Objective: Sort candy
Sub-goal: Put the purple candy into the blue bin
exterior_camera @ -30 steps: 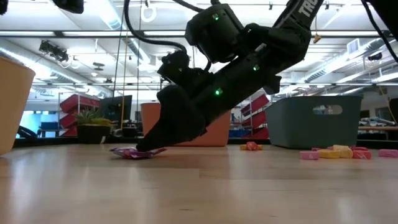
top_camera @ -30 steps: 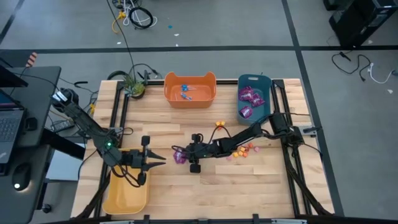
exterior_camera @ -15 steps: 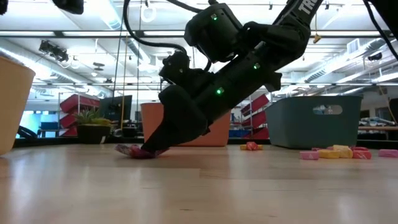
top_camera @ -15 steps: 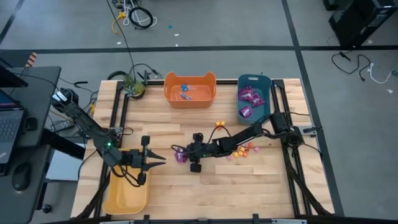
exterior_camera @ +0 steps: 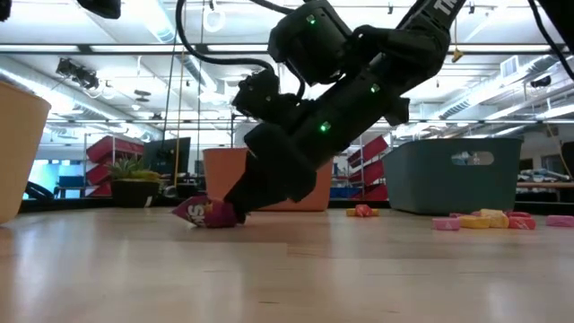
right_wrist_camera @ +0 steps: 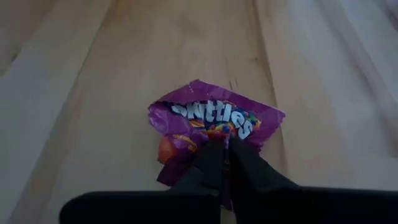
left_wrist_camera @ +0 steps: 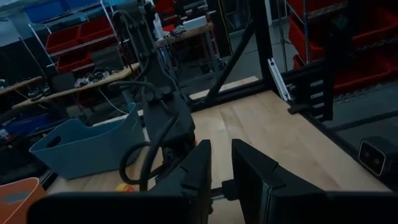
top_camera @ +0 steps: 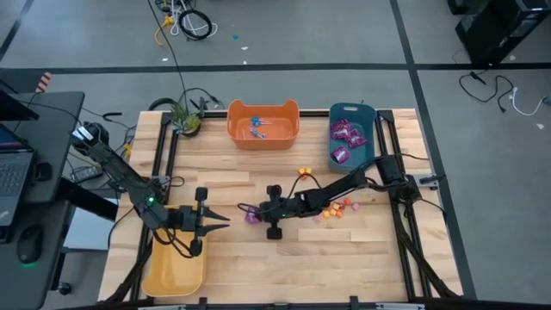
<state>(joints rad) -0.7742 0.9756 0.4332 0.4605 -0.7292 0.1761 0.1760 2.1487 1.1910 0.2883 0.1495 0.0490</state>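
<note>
Presently, findings by item:
Right gripper (top_camera: 250, 215): low over the middle of the counter (top_camera: 344, 250); fingers (right_wrist_camera: 211, 163) pinched together on the near edge of a purple packet (right_wrist_camera: 214, 124).
Purple packet: crumpled, tipped up on edge in the low view, lower edge at the counter surface.
Left gripper (top_camera: 222, 221): hangs above the counter's left side, beside the yellow bin (top_camera: 172, 274); its fingers are slightly open.
Small pieces (top_camera: 336, 207): loose cluster of orange, red and pink on the counter, right of centre.
Orange bin (top_camera: 263, 125): far edge, holds blue-wrapped lollipops (top_camera: 256, 126).
Teal bin (top_camera: 349, 138): far right, holds more purple packets (top_camera: 348, 133).
</note>
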